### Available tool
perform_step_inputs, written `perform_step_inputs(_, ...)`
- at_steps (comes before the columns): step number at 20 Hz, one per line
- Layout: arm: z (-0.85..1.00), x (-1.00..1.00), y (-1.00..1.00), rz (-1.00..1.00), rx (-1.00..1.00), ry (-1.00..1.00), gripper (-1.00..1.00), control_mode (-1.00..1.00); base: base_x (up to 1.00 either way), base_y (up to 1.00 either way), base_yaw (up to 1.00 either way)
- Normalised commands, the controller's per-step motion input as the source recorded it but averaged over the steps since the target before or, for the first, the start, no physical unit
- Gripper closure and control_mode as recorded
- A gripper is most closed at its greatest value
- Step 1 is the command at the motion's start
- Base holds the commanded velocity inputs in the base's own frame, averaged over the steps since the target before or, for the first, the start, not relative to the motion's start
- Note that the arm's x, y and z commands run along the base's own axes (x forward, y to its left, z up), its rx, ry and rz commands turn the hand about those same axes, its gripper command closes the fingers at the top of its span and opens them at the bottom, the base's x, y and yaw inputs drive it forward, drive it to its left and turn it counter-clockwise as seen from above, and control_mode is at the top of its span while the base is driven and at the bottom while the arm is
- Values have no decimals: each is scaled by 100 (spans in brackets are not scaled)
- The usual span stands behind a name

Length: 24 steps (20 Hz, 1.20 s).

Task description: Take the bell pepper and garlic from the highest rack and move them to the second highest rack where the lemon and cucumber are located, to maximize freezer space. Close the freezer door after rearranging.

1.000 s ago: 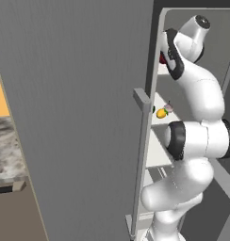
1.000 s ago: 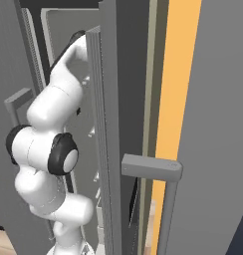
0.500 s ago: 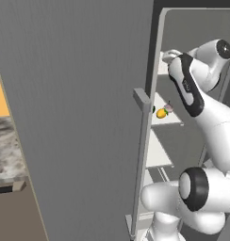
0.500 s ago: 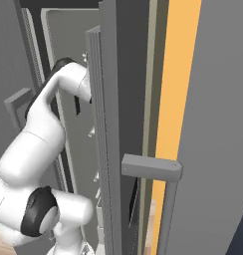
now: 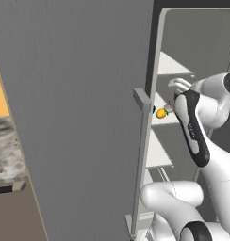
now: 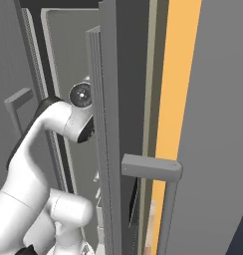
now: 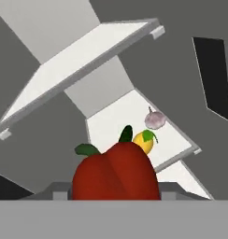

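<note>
The freezer (image 5: 201, 52) stands open, and its big grey freezer door (image 5: 84, 108) is swung out toward me, with the long bar handle (image 5: 141, 155) on its edge. Inside the freezer there are white shelves (image 7: 88, 60), one above the other. The white arm (image 5: 201, 117) reaches into the freezer, beside the shelf with the fruit. In the hand view, the red bell pepper (image 7: 115, 172) sits right at the gripper, low and very close, so the gripper seems to hold it; the fingers themselves show on either side of it. On the shelf beyond the pepper lies the lemon (image 7: 145, 140), and the garlic (image 7: 155, 120) is just beside the lemon, a little further back. From the left base view the lemon (image 5: 161, 113) and the garlic (image 5: 169, 108) are near the shelf's front edge.
</note>
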Motion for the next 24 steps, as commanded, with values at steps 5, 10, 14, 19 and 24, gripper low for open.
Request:
perform_step_inputs(5, -92, 17, -12, -2, 4, 14, 100, -100, 0, 0, 0)
perform_step_inputs(10, -52, 85, -15, 0, 5, 10, 100, -100, 0, 0, 0)
perform_step_inputs(14, -25, 100, -15, 0, 6, 9, 100, -100, 0, 0, 0)
perform_step_inputs(19, -10, 88, -19, 0, 7, 12, 100, -100, 0, 0, 0)
perform_step_inputs(24, -50, -5, -18, -3, 3, 7, 100, -100, 0, 0, 0)
